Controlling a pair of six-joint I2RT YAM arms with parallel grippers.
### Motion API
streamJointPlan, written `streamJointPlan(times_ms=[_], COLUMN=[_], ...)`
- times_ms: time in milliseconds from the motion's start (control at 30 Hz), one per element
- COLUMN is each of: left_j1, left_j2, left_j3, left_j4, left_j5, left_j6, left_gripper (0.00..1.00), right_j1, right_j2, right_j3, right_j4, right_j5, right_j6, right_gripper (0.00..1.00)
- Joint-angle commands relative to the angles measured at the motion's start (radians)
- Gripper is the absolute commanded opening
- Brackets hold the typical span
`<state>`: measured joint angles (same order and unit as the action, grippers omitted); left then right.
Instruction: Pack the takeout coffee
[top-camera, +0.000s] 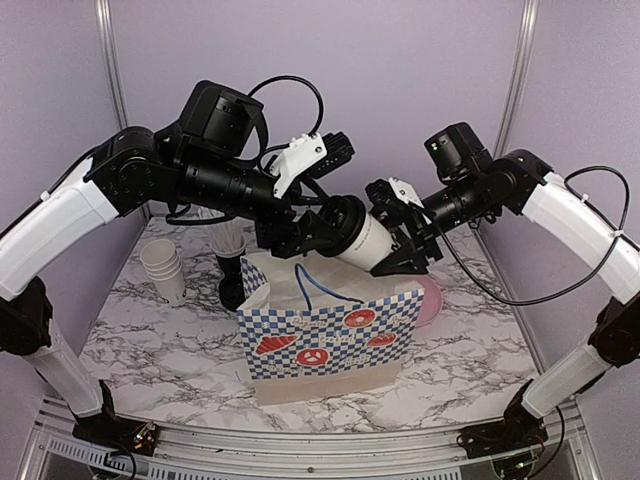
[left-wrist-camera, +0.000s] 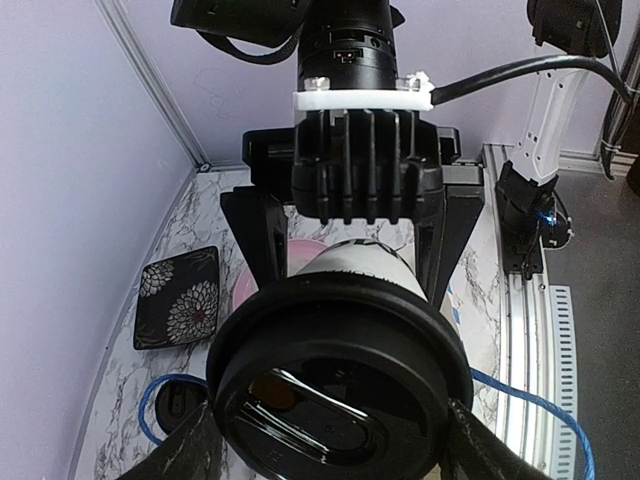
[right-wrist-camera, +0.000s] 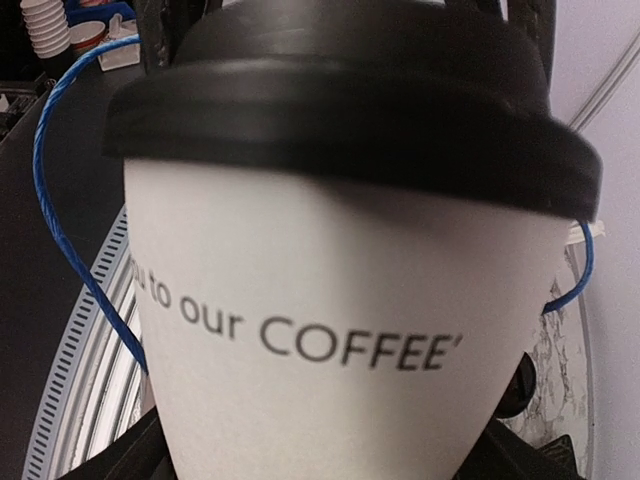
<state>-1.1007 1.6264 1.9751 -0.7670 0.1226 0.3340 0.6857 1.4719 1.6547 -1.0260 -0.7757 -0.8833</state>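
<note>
One takeout coffee cup (top-camera: 368, 240), white with a black lid and black lettering, hangs tilted on its side just above the open checkered paper bag (top-camera: 330, 335). My left gripper (top-camera: 345, 232) is shut on its lid end; in the left wrist view the lid (left-wrist-camera: 335, 385) fills the gap between both fingers. My right gripper (top-camera: 400, 250) straddles the cup's lower body (right-wrist-camera: 340, 360). Whether its fingers still press the cup is not visible. A round black lid (left-wrist-camera: 180, 405) shows below, inside the bag's blue handle loop.
A stack of plain white cups (top-camera: 163, 268) and a black cup of straws (top-camera: 230, 260) stand at the back left. A pink plate (top-camera: 430, 300) lies to the right of the bag. A black floral dish (left-wrist-camera: 180, 300) lies near the wall.
</note>
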Motion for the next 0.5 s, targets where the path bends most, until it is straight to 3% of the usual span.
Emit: streamJointPlan(times_ms=[0, 233, 467], left_j1=[-0.007, -0.007, -0.007], left_j2=[-0.019, -0.201, -0.321], left_j3=[-0.007, -0.058, -0.133], left_j4=[0.020, 0.003, -0.064], left_j5=[-0.022, -0.114, -0.236], left_j6=[0.003, -0.042, -0.089], left_gripper=[0.66, 0.65, 0.64], right_j1=[0.015, -0.098, -0.073], right_j2=[0.000, 0.036, 0.197], right_j3=[0.051, 0.120, 0.220], right_j4=[0.009, 0.006, -0.011], right_j5=[-0.013, -0.084, -0.022], right_j6=[0.011, 0.046, 0.105], right_gripper=[0.85, 0.90, 0.86])
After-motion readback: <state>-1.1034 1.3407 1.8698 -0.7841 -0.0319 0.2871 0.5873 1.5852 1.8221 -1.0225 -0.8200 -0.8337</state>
